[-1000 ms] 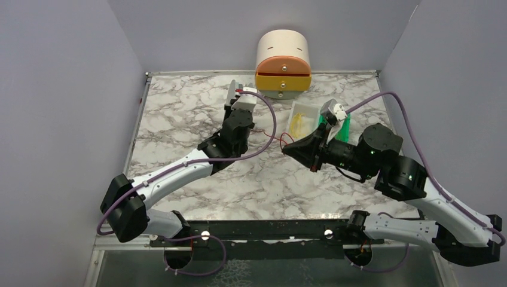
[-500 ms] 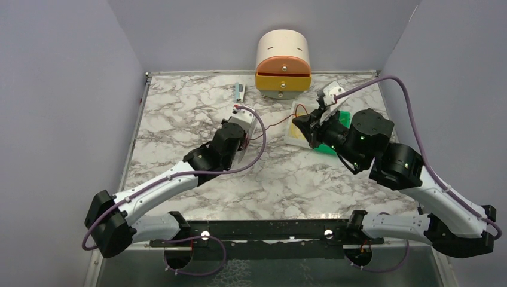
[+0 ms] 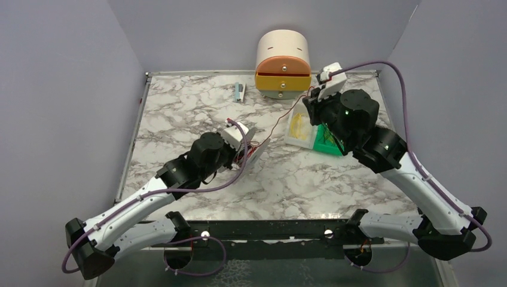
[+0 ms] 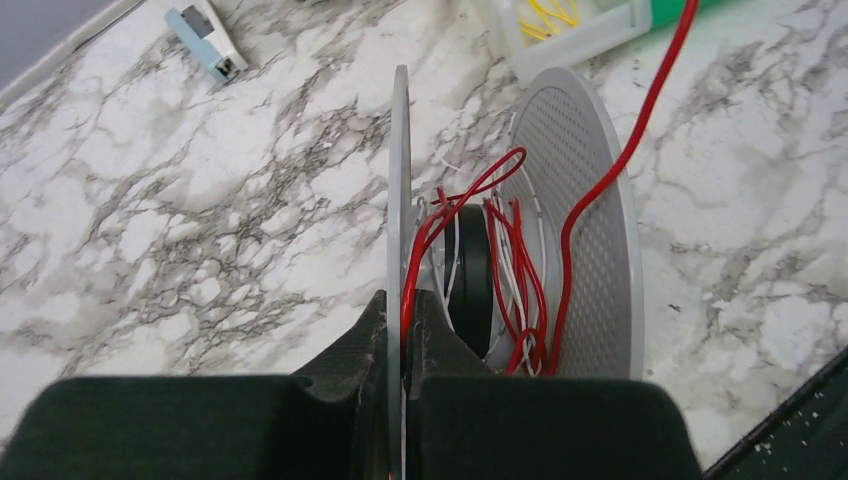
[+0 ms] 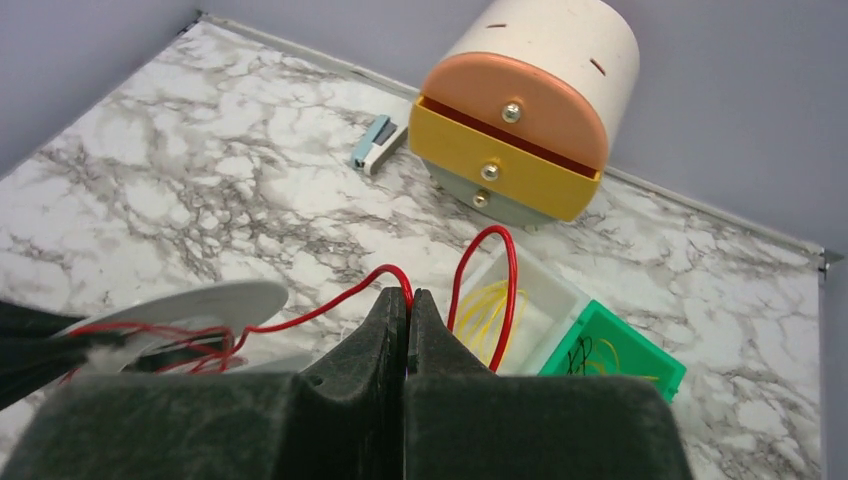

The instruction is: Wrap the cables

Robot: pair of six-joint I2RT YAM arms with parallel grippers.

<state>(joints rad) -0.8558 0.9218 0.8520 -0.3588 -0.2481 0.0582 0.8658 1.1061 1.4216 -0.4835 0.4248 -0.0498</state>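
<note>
Left hand (image 4: 402, 305) is clamped on one flange of the spool (image 4: 585, 150) at mid-bench (image 3: 179, 113) — red cable (image 4: 598, 195) is seen looped loosely round the hub. From there the cable is strung up to the right hand (image 5: 407, 300) and pinched tight — close to the drawer box (image 5: 520, 120).

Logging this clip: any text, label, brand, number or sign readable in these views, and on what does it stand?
None can be read.
The drawer unit shows only screws and slots, no lettering.
The small blue-grey item on the table is too small to tell whether it bears a mark.
The spool, white tray and green tray are plain.
</note>
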